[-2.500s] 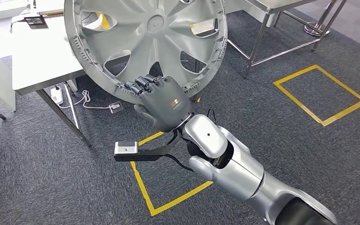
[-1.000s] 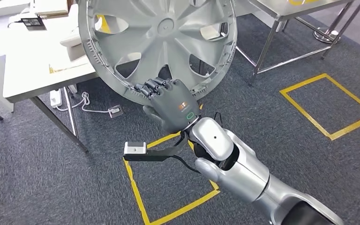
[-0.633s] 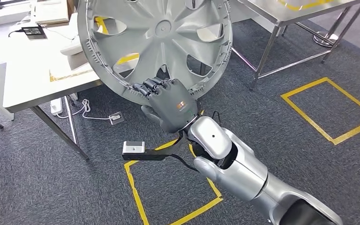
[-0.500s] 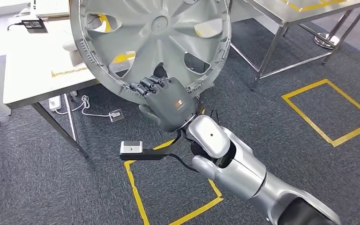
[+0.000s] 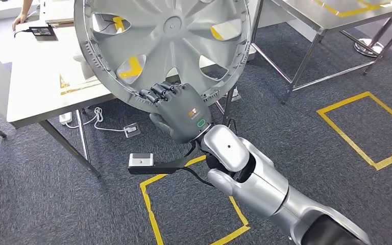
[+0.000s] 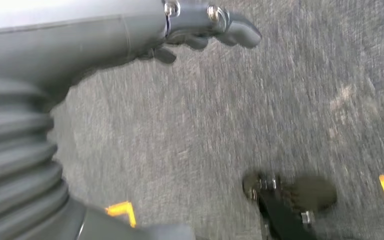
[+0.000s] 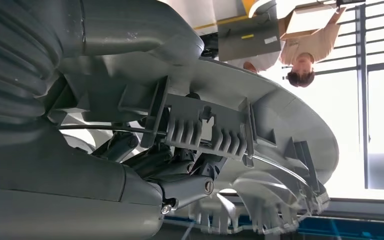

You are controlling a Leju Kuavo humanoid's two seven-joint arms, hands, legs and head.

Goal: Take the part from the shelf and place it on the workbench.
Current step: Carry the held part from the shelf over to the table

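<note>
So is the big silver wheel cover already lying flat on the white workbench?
No, the big silver wheel cover is held up on edge by the right hand, gripping its lower rim.

Wheel cover [image 5: 163,46] — top cut off; left hand [image 6: 200,25] blurred.

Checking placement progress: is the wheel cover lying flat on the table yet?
No. The wheel cover is upright, gripped at its lower rim by the right hand.
</note>
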